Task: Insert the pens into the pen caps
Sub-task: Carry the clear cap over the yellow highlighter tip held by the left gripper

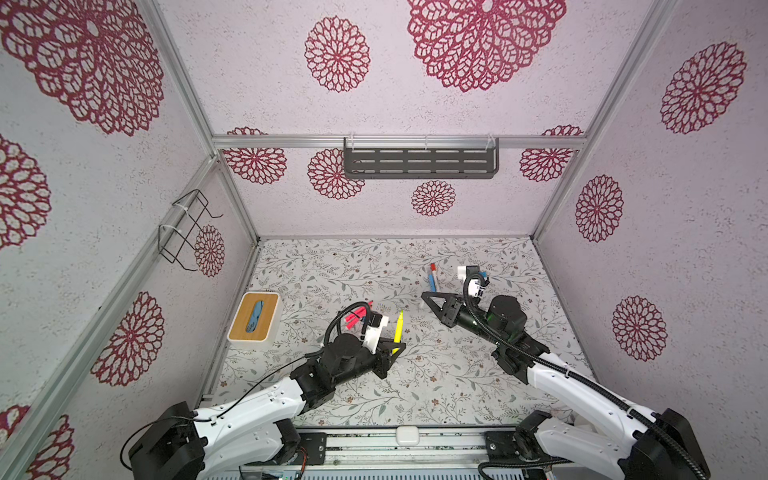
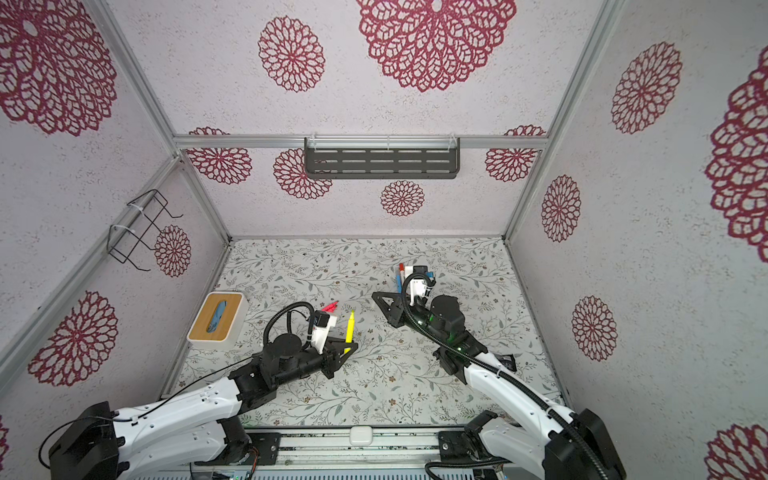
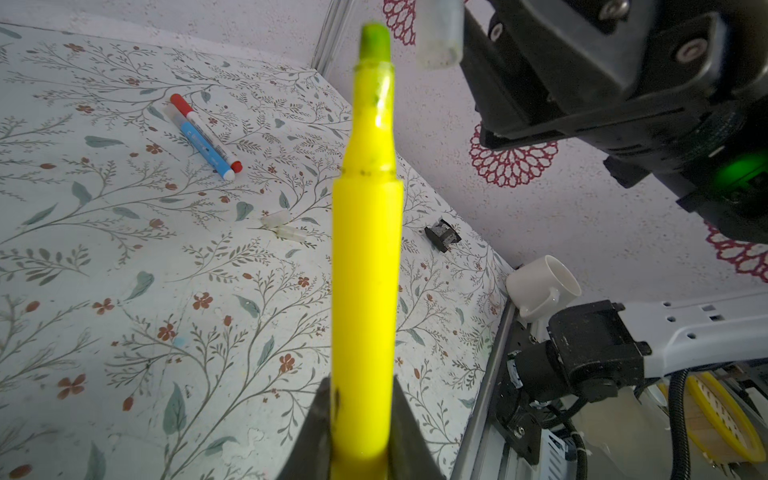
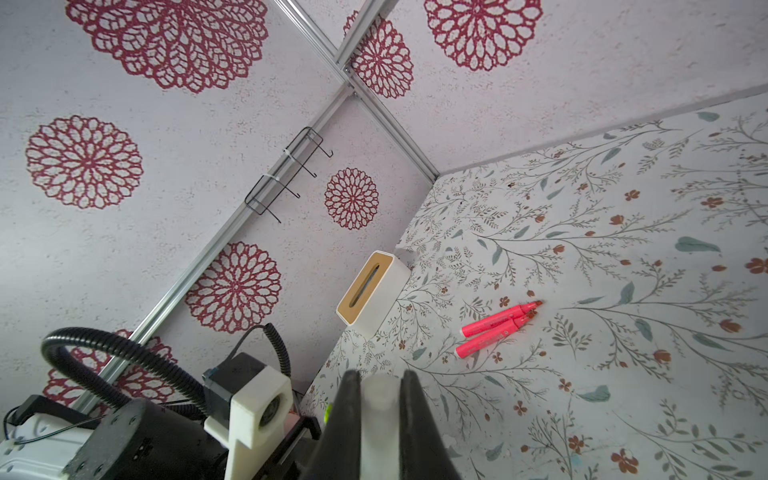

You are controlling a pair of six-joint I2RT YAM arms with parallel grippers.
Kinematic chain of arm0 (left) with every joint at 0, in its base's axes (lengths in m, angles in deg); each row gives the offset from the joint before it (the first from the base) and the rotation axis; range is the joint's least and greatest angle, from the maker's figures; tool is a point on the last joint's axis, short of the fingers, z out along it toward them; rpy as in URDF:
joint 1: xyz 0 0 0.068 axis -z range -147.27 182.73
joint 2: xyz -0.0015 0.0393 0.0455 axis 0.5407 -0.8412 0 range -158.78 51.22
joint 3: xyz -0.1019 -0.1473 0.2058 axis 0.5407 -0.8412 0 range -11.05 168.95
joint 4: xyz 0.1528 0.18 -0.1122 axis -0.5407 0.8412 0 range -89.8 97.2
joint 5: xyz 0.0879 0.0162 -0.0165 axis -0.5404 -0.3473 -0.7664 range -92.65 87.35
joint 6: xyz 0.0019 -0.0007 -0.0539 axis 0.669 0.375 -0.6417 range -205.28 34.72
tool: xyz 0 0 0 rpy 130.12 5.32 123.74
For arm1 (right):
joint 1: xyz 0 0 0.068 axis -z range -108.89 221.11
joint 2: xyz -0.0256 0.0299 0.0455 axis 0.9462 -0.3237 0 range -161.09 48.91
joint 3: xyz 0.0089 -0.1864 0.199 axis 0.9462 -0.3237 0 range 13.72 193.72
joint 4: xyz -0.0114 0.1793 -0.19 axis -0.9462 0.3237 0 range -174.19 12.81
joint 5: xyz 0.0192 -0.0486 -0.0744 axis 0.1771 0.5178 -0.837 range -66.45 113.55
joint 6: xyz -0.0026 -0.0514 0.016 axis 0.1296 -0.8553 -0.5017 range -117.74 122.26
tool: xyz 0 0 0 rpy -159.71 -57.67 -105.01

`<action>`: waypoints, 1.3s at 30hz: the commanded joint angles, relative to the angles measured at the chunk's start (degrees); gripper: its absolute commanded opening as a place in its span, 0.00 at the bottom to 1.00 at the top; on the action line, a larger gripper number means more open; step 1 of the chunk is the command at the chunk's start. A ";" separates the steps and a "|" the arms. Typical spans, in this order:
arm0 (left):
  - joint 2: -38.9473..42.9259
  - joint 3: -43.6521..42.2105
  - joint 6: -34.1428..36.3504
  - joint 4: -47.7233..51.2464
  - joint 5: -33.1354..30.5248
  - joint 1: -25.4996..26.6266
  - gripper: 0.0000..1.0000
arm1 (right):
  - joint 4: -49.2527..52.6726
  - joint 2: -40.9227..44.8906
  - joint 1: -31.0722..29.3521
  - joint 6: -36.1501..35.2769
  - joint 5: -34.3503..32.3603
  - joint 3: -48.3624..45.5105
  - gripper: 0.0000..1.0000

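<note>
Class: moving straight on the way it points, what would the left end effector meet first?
Likely the clear cap in the right end effector: the yellow pen held by the left end effector leads, tip just beside it; depth unclear.

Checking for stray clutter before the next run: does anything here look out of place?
A small black part lies loose on the table near its edge; it looks like stray hardware. The yellow pen shows dark smudges near its tip.
</note>
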 commanded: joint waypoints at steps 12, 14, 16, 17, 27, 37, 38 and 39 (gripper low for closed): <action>-1.51 2.08 -0.49 -3.16 -0.42 2.28 0.00 | -11.23 -2.28 -2.58 2.10 3.26 0.27 0.00; -1.50 2.17 -0.54 -3.16 -0.55 2.26 0.00 | -11.40 -2.44 -2.83 2.03 3.33 0.29 0.00; -1.28 2.17 -0.42 -3.23 -0.72 2.33 0.00 | -11.62 -2.60 -2.94 2.03 3.64 0.28 0.00; -1.21 2.23 -0.40 -3.18 -0.84 2.33 0.00 | -11.67 -2.73 -3.01 2.03 3.73 0.33 0.00; -1.36 2.87 0.02 -2.64 -0.79 2.41 0.00 | -13.05 -3.56 -3.56 2.08 4.46 0.09 0.00; -1.39 3.22 0.22 -1.98 -1.11 2.44 0.00 | -14.74 -4.29 -4.08 2.38 5.11 -0.16 0.00; -1.32 3.22 0.16 -1.93 -1.20 2.38 0.00 | -14.74 -4.29 -4.08 2.37 5.18 -0.17 0.00; -1.22 3.22 0.26 -1.84 -1.36 2.36 0.00 | -14.82 -4.25 -4.17 2.38 5.16 -0.22 0.00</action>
